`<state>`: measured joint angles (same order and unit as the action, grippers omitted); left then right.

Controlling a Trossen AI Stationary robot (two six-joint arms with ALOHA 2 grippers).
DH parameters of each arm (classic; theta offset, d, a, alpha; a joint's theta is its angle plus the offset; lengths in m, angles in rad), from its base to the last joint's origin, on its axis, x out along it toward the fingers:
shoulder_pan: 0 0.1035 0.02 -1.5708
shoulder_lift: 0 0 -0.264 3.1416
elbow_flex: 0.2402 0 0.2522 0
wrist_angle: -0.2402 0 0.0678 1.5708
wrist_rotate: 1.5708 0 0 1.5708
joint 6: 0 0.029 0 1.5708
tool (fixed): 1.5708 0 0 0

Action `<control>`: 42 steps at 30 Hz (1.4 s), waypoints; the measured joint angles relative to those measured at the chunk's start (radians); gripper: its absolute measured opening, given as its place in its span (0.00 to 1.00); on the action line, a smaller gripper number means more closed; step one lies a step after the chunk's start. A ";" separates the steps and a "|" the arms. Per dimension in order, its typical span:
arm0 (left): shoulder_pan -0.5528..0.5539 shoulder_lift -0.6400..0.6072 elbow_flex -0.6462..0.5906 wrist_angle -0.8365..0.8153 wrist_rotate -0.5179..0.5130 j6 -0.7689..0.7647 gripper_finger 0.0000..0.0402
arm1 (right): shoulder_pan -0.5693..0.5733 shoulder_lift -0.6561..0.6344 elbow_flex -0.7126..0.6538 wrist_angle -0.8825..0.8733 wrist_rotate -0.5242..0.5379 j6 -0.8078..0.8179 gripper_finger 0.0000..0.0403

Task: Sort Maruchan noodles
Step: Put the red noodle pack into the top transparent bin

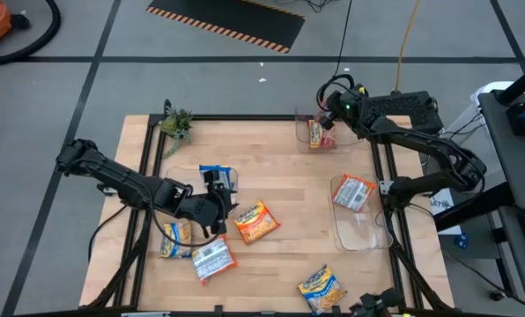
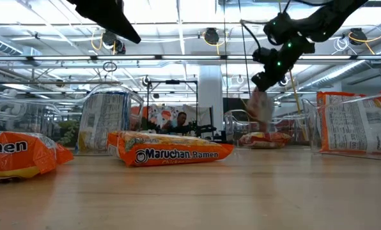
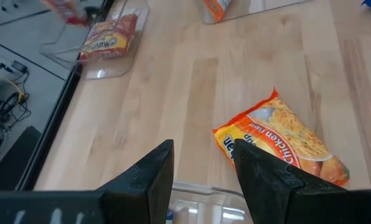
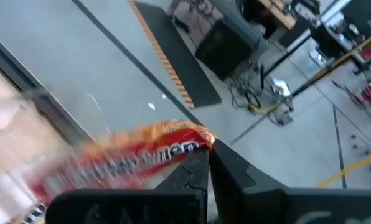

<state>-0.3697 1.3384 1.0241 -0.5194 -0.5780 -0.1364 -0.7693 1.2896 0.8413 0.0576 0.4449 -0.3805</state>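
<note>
- The right gripper (image 1: 331,117) is held above the clear bin (image 1: 307,132) at the far edge of the tabletop (image 1: 289,176); its fingers are pinched shut on a red noodle packet (image 4: 136,163), judged to be on its way into that bin, where an orange packet (image 1: 316,134) already lies.
- The left gripper (image 3: 201,177) is poised over the middle-left of the tabletop, fingers parted and empty, aimed at the orange chicken packet (image 1: 255,221), probably the next one to be taken.
- Other packets are spread about: a blue one (image 1: 217,174) in a bin just behind the left gripper, a yellow-and-blue one (image 1: 176,239) and a silver-white one (image 1: 212,259) at the near left, a yellow one (image 1: 321,285) at the near edge, and one (image 1: 354,193) propped in the right-hand bin (image 1: 368,231).
- The pinch on the held packet is shown clearly only by the right wrist view; from above it is hidden under the gripper.
- In the low view the packet (image 2: 261,105) is seen hanging clear of the tabletop, which the high view cannot show.
</note>
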 joint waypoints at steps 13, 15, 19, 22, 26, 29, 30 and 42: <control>0.000 0.000 0.000 0.009 -0.002 -0.005 0.43 | -0.011 0.066 0.000 0.096 -0.102 0.035 0.00; 0.000 0.000 0.000 0.012 -0.002 -0.006 0.43 | -0.013 0.066 0.000 0.105 -0.155 0.059 0.00; 0.000 0.000 0.000 0.015 0.001 -0.007 0.43 | -0.013 0.066 0.000 0.088 -0.215 0.110 0.00; -0.001 0.000 0.000 0.020 0.001 -0.005 0.43 | -0.013 0.066 -0.022 0.106 -0.256 0.150 0.00; -0.001 0.000 0.000 0.026 0.002 -0.004 0.43 | -0.013 0.066 -0.062 0.124 -0.267 0.171 0.00; -0.005 0.000 0.000 0.026 0.002 -0.005 0.43 | -0.013 0.063 -0.088 0.125 -0.266 0.172 0.00; -0.007 0.000 -0.001 0.026 0.003 -0.004 0.43 | -0.013 0.059 -0.095 0.125 -0.266 0.175 0.00; -0.015 0.000 -0.001 0.064 0.028 0.009 0.43 | -0.013 -0.025 -0.109 -0.080 -0.264 0.220 0.00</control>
<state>-0.3851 1.3384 1.0230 -0.4552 -0.5497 -0.1271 -0.7822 1.2648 0.7326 -0.0222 0.1806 -0.1607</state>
